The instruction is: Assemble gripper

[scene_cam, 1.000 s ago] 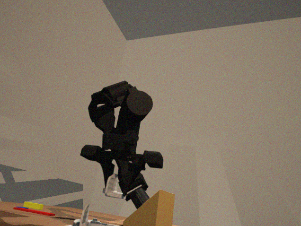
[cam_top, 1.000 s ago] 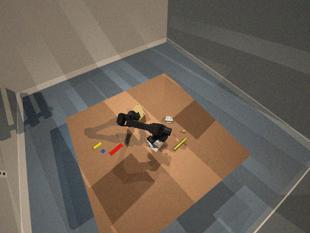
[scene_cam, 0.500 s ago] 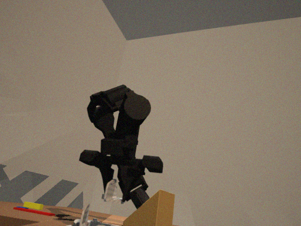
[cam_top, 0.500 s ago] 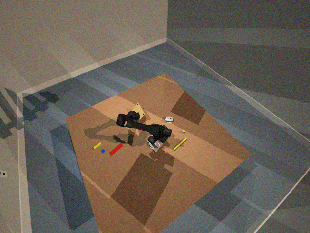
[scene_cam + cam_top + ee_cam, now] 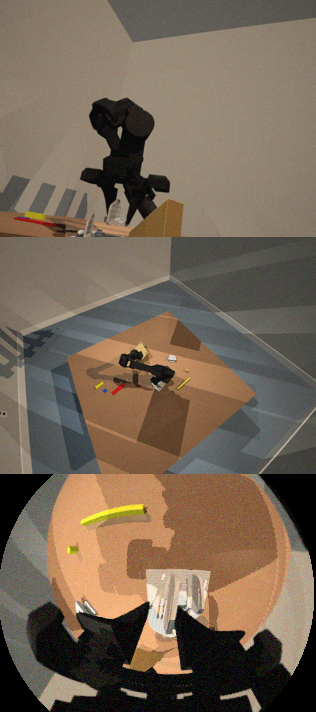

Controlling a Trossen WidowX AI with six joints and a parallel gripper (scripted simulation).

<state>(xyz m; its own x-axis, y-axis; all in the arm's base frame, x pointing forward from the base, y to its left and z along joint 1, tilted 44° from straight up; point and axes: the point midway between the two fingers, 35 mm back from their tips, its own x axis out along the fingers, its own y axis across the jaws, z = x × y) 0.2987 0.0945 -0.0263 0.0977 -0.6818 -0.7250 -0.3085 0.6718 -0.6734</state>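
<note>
The pale gripper base (image 5: 159, 387) (image 5: 154, 578) lies on the table below my hand. One grey jaw (image 5: 89, 225) (image 5: 196, 593) stands at the base. My gripper (image 5: 117, 219) (image 5: 162, 606) is shut on another grey jaw (image 5: 114, 211) (image 5: 170, 594), held upright close over the base. Whether its foot touches a pin or the gear teeth mesh cannot be told. The white housing plate (image 5: 172, 358) (image 5: 86, 607) lies apart from the base. In the top view the arm hides the fingertips and part of the base.
A tan wedge (image 5: 140, 349) (image 5: 153, 219) stands beside the arm. A long yellow bar (image 5: 184, 383) (image 5: 112, 513) and a small yellow block (image 5: 187, 370) (image 5: 72, 550) lie beyond the base. A red bar (image 5: 118, 388), a blue piece (image 5: 105, 390) and a yellow cylinder (image 5: 99, 385) lie on the other side.
</note>
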